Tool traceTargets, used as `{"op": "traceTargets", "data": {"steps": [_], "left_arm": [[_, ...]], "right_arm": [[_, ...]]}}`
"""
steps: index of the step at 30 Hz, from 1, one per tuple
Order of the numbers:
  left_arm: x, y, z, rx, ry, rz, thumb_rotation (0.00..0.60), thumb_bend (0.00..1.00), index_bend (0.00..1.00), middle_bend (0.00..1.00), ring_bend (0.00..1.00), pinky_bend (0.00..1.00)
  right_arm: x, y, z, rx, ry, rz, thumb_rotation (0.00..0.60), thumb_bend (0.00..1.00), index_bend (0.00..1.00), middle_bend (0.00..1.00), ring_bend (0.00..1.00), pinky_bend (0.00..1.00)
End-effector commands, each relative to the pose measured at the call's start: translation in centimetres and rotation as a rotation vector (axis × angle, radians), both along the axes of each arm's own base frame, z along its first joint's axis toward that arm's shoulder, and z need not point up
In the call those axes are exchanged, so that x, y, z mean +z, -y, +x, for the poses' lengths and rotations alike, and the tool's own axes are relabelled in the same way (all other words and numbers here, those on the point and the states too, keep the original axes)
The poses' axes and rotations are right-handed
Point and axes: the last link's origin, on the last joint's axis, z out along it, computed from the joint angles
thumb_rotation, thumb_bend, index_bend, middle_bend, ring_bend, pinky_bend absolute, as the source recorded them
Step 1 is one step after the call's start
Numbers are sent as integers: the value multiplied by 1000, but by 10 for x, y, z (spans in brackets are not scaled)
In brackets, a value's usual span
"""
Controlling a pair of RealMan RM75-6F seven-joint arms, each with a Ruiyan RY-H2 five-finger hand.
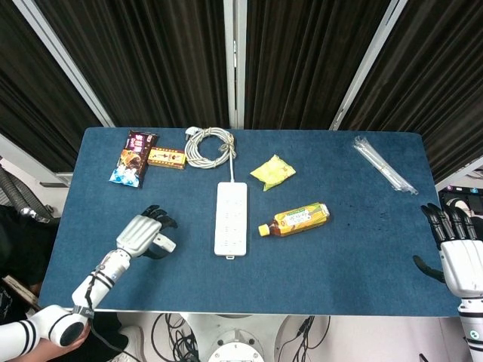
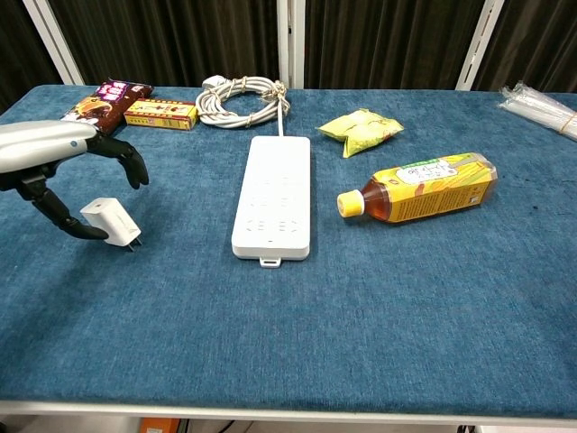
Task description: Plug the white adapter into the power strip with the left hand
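Left hand poised around the white adapter, lower left of the blue surface.

The white adapter (image 2: 109,222) is a small, rigid plastic block with short prongs, lying tilted, well apart from the power strip (image 2: 273,196) at centre. It is likely light, hard and a little slick, so pinching its flat sides should leave the prongs free. The left hand (image 2: 56,159) arches over it, fingers spread, thumb touching its near edge, not yet gripping. The right hand (image 1: 458,253) rests open at lower right, holding nothing.
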Motion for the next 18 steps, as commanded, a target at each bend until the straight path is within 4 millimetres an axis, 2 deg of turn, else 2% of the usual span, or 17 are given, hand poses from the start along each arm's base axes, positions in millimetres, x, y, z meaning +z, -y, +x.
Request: {"op": "traceTargets", "data": {"steps": [1, 18], "left_arm": [[-4, 0, -4, -2, -10, -4, 600, 151, 359, 335, 177, 113], [-12, 0, -14, -29, -1, 16, 600, 218, 417, 367, 205, 111]], "right_arm": [[0, 0, 0, -2, -1, 1, 600, 82, 0, 73, 0, 0], [-1, 0, 3, -9, -7, 5, 600, 82, 0, 74, 0, 0]]}}
